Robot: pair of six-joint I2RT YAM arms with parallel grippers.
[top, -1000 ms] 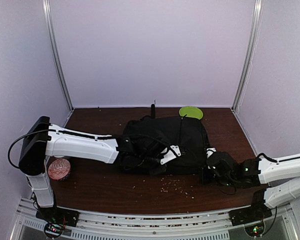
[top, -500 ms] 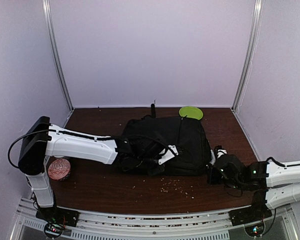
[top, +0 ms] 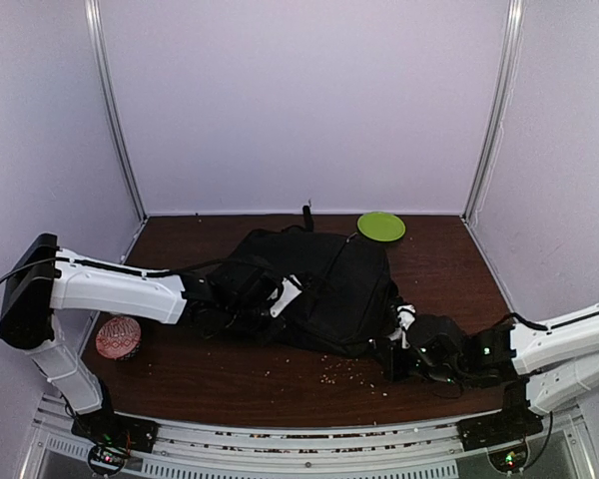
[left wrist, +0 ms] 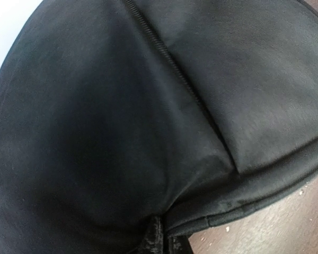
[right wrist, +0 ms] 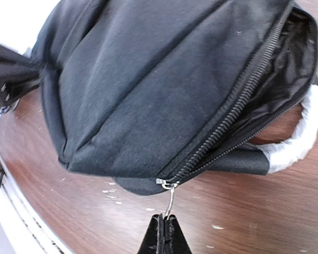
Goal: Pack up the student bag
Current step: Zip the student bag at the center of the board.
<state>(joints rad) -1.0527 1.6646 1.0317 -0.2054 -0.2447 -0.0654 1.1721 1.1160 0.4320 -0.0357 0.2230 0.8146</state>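
A black backpack (top: 329,284) lay on the brown surface (top: 200,374), the left claw (top: 290,293) against its left side, the right claw (top: 397,345) at its near right corner, a green disc (top: 380,226) behind.

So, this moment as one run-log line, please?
left hand: shut on bag | right hand: shut on zipper pull | zipper: partly open

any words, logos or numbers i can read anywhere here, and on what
No text can be read in any view.
On the backpack: plain black fabric, no logo or label showing.
On its zipper pull: bare metal, no mark visible.
On the red round thing: a white pattern, too small to tell if it is lettering.
On the green plate: blank.
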